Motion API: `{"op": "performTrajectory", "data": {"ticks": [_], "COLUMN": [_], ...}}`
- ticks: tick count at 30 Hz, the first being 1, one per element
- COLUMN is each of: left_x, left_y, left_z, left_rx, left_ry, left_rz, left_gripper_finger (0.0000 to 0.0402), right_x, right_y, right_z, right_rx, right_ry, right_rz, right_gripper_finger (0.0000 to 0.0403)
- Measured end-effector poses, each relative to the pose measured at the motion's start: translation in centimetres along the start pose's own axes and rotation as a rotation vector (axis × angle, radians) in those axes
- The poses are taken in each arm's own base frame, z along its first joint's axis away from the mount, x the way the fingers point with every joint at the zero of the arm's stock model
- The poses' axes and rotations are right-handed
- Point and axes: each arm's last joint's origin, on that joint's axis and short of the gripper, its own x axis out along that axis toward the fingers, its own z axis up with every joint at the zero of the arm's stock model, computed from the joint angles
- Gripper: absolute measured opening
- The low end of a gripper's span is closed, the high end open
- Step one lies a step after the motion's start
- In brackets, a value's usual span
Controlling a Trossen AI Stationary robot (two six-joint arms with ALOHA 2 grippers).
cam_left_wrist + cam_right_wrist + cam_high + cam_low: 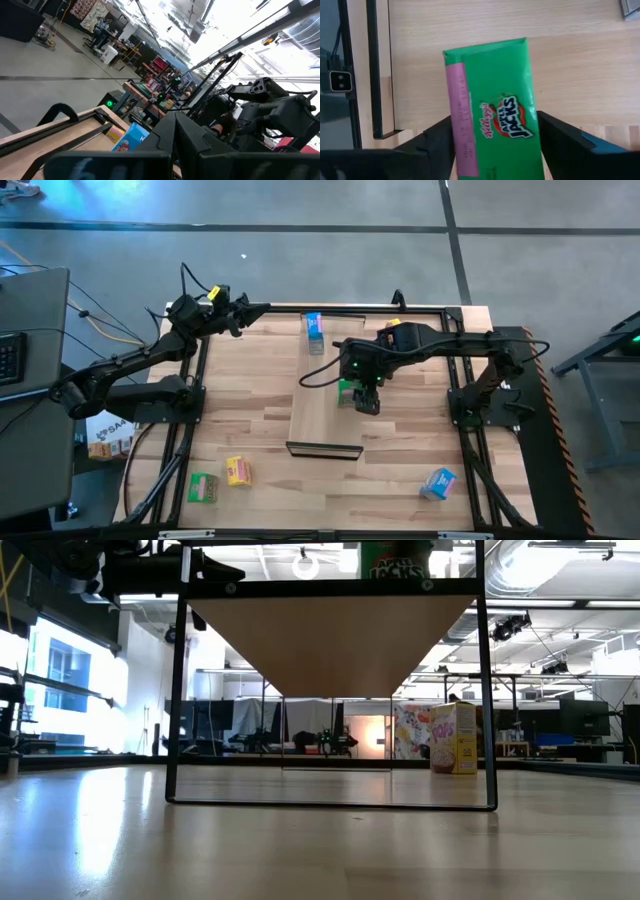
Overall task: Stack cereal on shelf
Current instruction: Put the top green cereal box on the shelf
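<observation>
One green cereal box [492,107] flat on shelf [560,25], long axis crosswise; right tool [495,140] released astride it.

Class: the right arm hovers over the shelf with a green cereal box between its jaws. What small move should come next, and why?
Probably lift the right gripper straight up: its jaws stand apart on either side of the green box, which appears set on the shelf.
</observation>
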Motion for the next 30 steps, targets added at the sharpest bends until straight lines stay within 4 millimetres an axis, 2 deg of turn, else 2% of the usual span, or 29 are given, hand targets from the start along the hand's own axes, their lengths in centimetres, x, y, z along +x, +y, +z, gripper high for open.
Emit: {"op": "performTrajectory", "data": {"ticks": [8, 19, 26, 30], "left_x": [0.0, 0.0, 0.0, 0.0], "left_y": [0.0, 0.0, 0.0, 0.0], "left_z": [0.0, 0.0, 0.0, 0.0], "left_rx": [0.008, 0.009, 0.011, 0.011], "left_ry": [0.000, 0.000, 0.000, 0.000], "left_rz": [0.001, 0.000, 0.000, 0.000], "left_gripper_finger": [0.0000, 0.0000, 0.0000, 0.0000], "right_x": [-1.1, -5.1, -7.2, -7.9], "right_y": [-0.9, -0.8, -0.3, 0.7], "right_z": [-0.2, -0.1, -1.5, -3.8], "right_rx": [0.013, -0.016, 0.049, 0.098], "right_ry": [0.001, -0.055, -0.008, 0.003], "right_rz": [0.003, 0.061, 0.081, 0.091], "right_gripper_finger": [0.0245, 0.0245, 0.0242, 0.0221]}}
